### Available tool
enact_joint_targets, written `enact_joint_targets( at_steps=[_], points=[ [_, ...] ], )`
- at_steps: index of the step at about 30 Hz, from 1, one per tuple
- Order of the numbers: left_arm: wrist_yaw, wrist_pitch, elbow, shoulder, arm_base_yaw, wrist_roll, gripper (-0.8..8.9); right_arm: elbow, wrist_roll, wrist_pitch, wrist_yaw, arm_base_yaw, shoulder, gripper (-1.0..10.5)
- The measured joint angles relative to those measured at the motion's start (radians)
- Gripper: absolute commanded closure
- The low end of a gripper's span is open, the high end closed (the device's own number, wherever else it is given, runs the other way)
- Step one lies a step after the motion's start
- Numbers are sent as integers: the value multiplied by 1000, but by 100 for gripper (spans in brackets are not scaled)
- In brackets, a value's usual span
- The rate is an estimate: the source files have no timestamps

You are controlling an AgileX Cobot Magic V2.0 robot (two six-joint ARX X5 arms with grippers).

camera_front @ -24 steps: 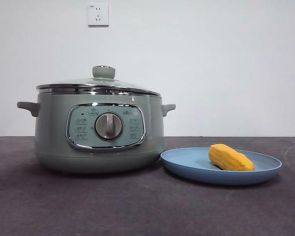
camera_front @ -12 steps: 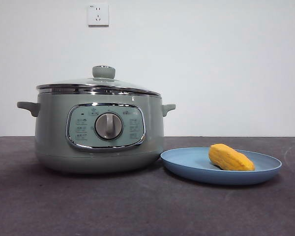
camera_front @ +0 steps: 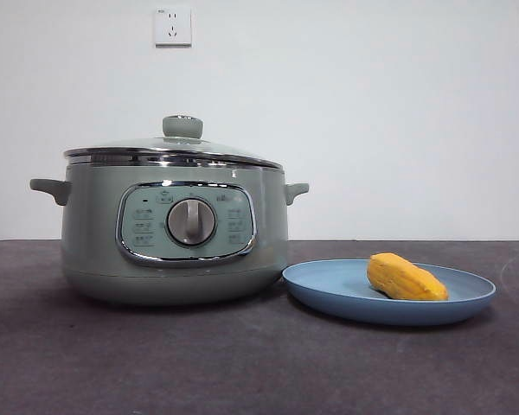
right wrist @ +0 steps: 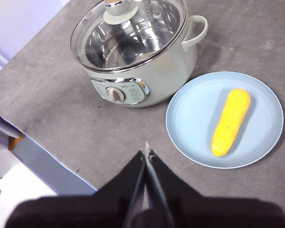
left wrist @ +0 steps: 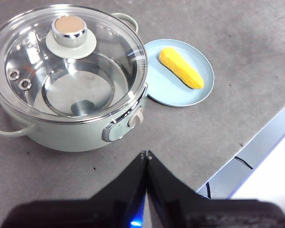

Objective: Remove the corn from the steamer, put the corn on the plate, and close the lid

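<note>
Both fingers pairs, left (left wrist: 146,154) and right (right wrist: 146,151), pressed together empty; corn (camera_front: 406,277) lies flat on plate (camera_front: 329,290), taper rightward.

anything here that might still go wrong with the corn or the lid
Not much looks left to go wrong: the lid sits on the steamer and both grippers, left and right, are shut and clear of everything.

1. The corn lies loose on the shallow plate; a bump might roll it off.
2. The plate's rim sits very close to the steamer, perhaps touching it, so nudging one could shift the other.
</note>
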Motion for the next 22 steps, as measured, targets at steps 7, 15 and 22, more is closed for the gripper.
enact_joint_targets(
  at_steps=[7,15,22],
  points=[
    [21,312,-74,-86,132,117,817,0,0,-1,0,0,0,946],
    [-1,788,-518,-427,343,157,817,0,0,-1,0,0,0,946],
    [-175,850,-928,-657,400,145,817,0,0,-1,0,0,1,946]
  ],
)
